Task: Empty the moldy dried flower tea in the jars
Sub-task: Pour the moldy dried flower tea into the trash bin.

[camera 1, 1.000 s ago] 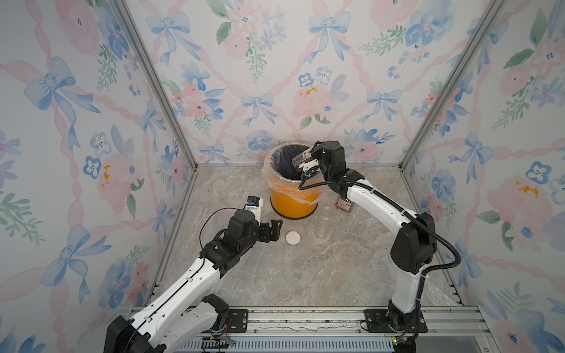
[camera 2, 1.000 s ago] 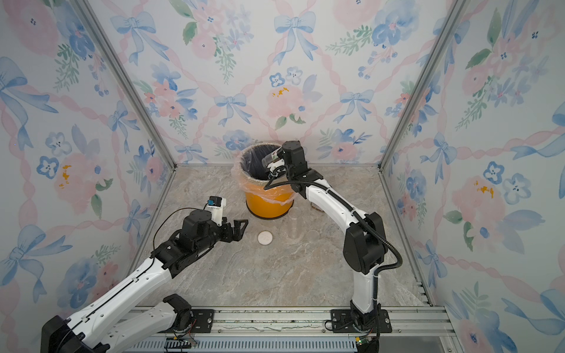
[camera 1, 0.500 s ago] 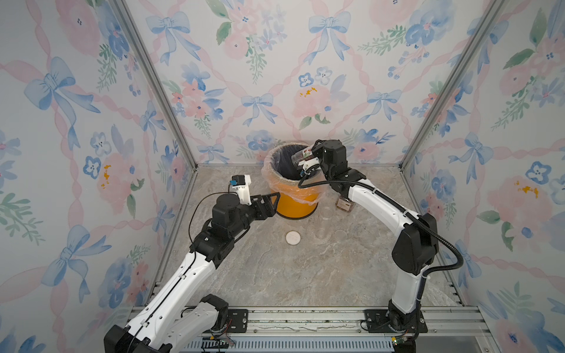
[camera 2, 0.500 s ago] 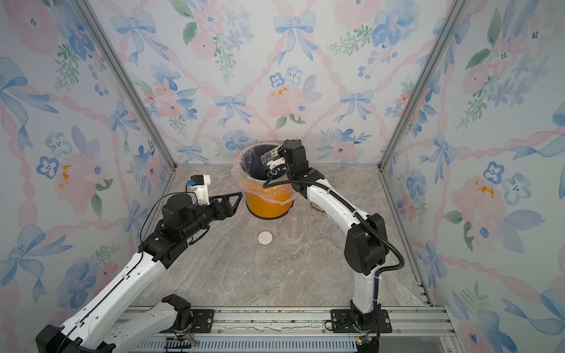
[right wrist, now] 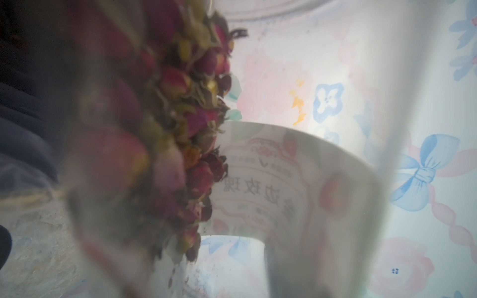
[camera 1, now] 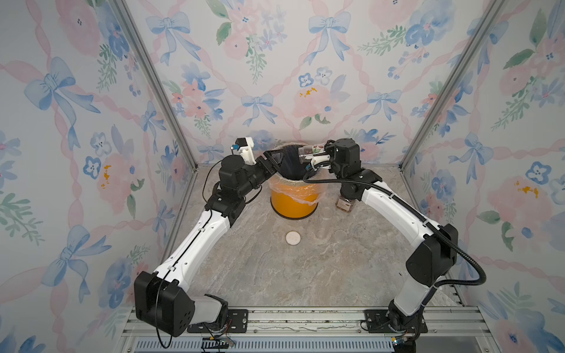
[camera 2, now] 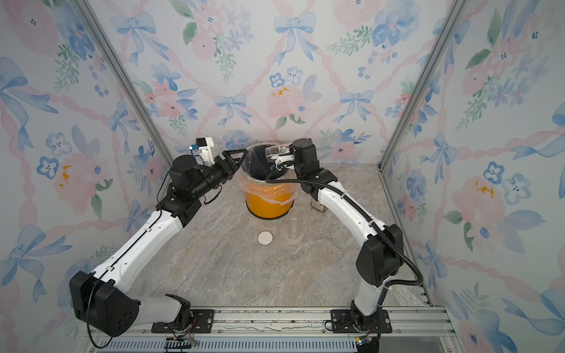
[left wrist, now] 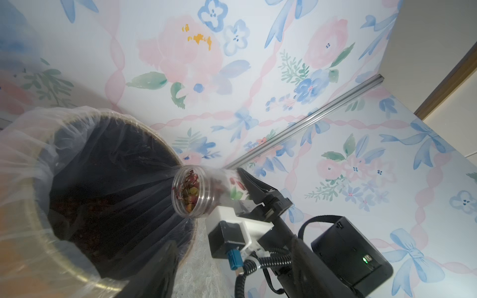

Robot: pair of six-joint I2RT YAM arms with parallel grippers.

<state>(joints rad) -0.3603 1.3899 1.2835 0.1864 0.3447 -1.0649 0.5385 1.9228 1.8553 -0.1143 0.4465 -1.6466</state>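
- Pouring happens at the back of the desk (camera 1: 305, 275), over the orange bin (camera 1: 293, 204), whose liner gapes wide under both arms.
- Right claw (left wrist: 247, 191) is clamped on the labelled jar (left wrist: 204, 192), which is tipped with its open mouth toward the bin.
- Left claw (camera 1: 273, 159) hangs at the bin's rim and holds nothing. I cannot tell how far apart its jaws stand.
- The jar's mouth sits above the liner, so spill risk looks low, though a steeper tilt seems needed.
- Second jar (camera 1: 344, 205), with brown contents, stands on the desk beside the bin.
- White lid (camera 1: 292, 237) lies apart, nearer the front.
- Moldy dried flower tea (left wrist: 189, 191) is bunched at the jar's mouth, and a gentle shake should loosen it.
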